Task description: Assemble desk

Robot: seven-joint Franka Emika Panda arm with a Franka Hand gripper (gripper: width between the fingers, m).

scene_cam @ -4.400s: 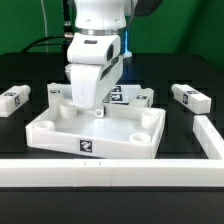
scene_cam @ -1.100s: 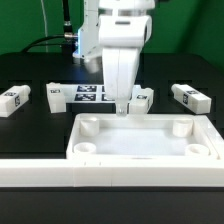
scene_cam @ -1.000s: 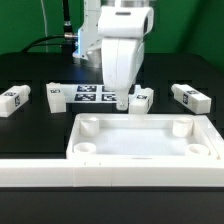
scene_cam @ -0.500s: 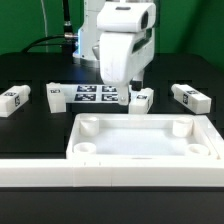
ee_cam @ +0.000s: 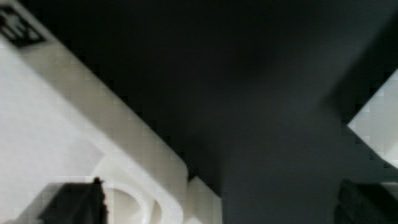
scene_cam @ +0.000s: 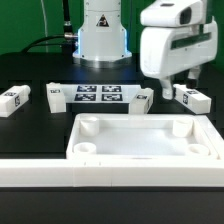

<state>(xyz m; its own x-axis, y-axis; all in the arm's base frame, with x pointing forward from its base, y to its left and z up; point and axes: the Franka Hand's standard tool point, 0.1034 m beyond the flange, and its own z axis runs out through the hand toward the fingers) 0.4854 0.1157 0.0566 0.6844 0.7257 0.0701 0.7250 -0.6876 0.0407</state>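
The white rimmed tabletop (scene_cam: 143, 144) lies flat, sockets up, at the front middle against the long white bar (scene_cam: 110, 172). Four white tagged legs lie behind it: two at the exterior view's left (scene_cam: 12, 99) (scene_cam: 55, 96), one at the middle (scene_cam: 143, 99), one at the right (scene_cam: 190, 97). My gripper (scene_cam: 172, 88) hangs open and empty above the gap between the middle and right legs. In the wrist view the gripper (ee_cam: 217, 205) has its dark fingertips (ee_cam: 71, 202) wide apart, over black table, with the tabletop's corner socket (ee_cam: 134, 190) beside one of them.
The marker board (scene_cam: 100, 95) lies flat behind the tabletop, between the legs. The robot's base (scene_cam: 100, 35) stands at the back. A white edge (ee_cam: 379, 108) shows at the side of the wrist view; I cannot tell what it is.
The tabletop has been drawn from mid-table to the front bar and let go. The gripper has since risen off it and swung to the exterior view's right.
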